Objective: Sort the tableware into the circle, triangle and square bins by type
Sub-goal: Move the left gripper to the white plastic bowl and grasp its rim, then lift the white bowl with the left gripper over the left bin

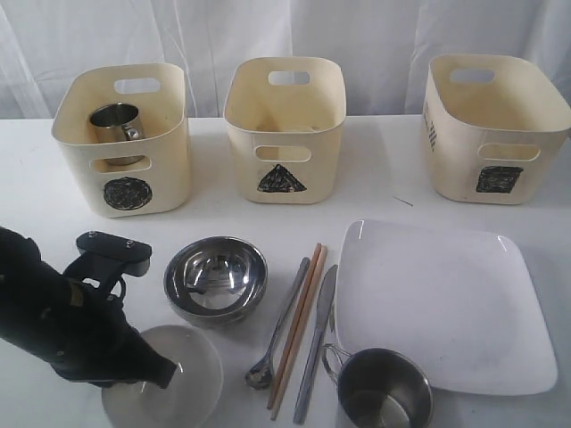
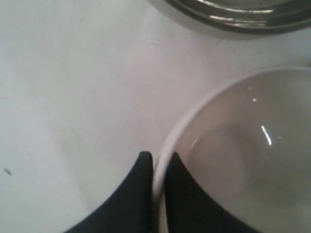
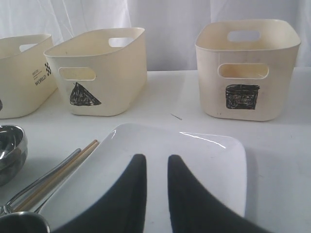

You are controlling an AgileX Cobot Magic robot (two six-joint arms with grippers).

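Note:
My left gripper (image 1: 169, 370) (image 2: 158, 158) is shut on the rim of the white bowl (image 1: 178, 379) (image 2: 233, 160) at the table's front left, one finger inside and one outside. The steel bowl (image 1: 216, 278) (image 2: 243, 14) sits just behind it. One steel mug (image 1: 116, 123) is in the circle bin (image 1: 125, 192). The triangle bin (image 1: 284, 174) and square bin (image 1: 495, 169) stand beside it. Spoon (image 1: 281, 325), chopsticks (image 1: 299, 321) and knife (image 1: 317, 343) lie side by side. A second mug (image 1: 384, 392) stands at the front edge. My right gripper (image 3: 155, 158) hangs open over the white square plate (image 1: 437, 294) (image 3: 204, 160), holding nothing.
White curtains hang behind the table. The three bins line the back of the white table, with gaps between them. The second mug's rim overlaps the plate's front corner in the exterior view.

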